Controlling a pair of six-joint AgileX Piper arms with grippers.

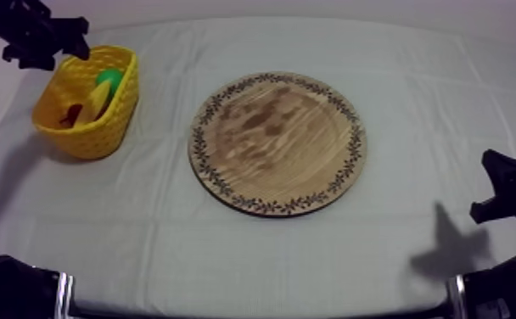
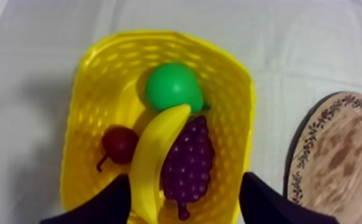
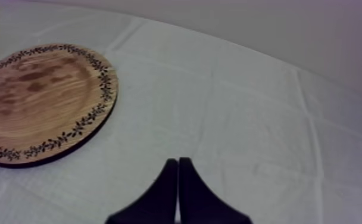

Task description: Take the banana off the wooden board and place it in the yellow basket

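Left claw spread over yellow basket | one banana, three other fruits

Banana hides part of grapes; board cut off by edge.

Overhead camera slants down; left wrist hangs over basket; all share the board
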